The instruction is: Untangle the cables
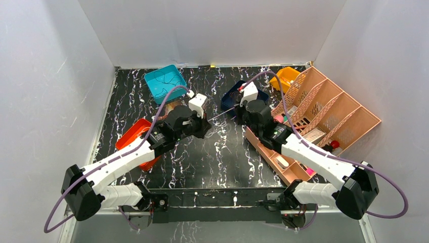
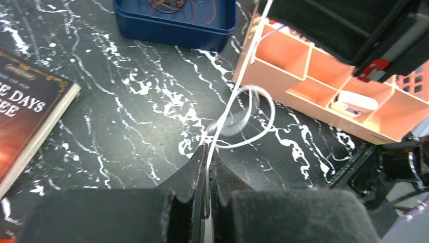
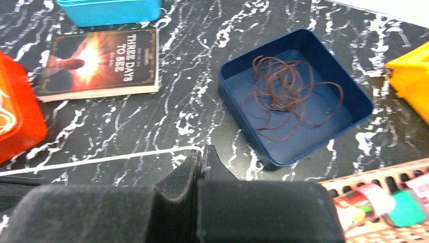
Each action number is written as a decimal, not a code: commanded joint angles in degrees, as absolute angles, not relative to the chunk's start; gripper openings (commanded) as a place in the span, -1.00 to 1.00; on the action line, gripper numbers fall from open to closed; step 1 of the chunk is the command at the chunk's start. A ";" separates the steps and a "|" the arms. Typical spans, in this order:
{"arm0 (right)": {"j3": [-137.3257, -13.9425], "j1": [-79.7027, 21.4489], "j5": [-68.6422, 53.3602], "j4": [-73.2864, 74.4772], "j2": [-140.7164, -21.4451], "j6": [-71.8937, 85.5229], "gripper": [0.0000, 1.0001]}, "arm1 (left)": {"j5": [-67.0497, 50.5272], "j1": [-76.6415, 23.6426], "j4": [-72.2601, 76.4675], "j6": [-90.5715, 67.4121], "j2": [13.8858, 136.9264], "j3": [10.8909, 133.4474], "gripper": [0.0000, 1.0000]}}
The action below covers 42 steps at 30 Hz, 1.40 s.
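A whitish cable (image 1: 223, 114) is stretched between my two grippers above the table. My left gripper (image 2: 207, 152) is shut on it; the cable (image 2: 230, 104) runs up from the jaws and a loose loop hangs beside it. My right gripper (image 3: 202, 152) is shut on its other end, and the cable (image 3: 101, 161) runs off to the left. A dark brown cable (image 3: 288, 96) lies coiled in a navy tray (image 3: 354, 88). Thin dark wire (image 1: 164, 81) lies in the teal tray (image 1: 152, 77). In the top view the left gripper (image 1: 205, 126) and right gripper (image 1: 238, 112) are close together.
A book (image 3: 101, 61) lies at the left between the teal tray (image 3: 109, 10) and an orange-red tray (image 1: 134, 142). A pink compartment organizer (image 1: 324, 109) stands along the right, and a yellow bin (image 1: 284, 76) at the back right. The navy tray (image 1: 230, 98) sits behind the grippers.
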State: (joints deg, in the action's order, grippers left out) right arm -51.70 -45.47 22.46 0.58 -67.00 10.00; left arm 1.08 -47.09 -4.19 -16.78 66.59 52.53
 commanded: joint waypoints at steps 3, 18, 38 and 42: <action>-56.07 -43.81 38.01 3.61 -64.31 4.59 -1.00 | 15.26 -47.07 -16.58 -13.96 65.40 55.73 -1.00; -65.50 -43.82 32.39 11.63 -55.44 9.49 -1.00 | 22.12 -47.11 -16.97 -16.77 67.99 51.35 -1.00; -65.67 -43.78 7.70 11.88 -55.91 9.25 -1.00 | 34.48 -46.98 -23.90 -21.47 62.25 55.04 -1.00; -65.78 -43.77 -4.67 10.11 -58.35 9.51 -1.00 | 42.17 -46.94 -30.01 -24.54 59.51 57.44 -1.00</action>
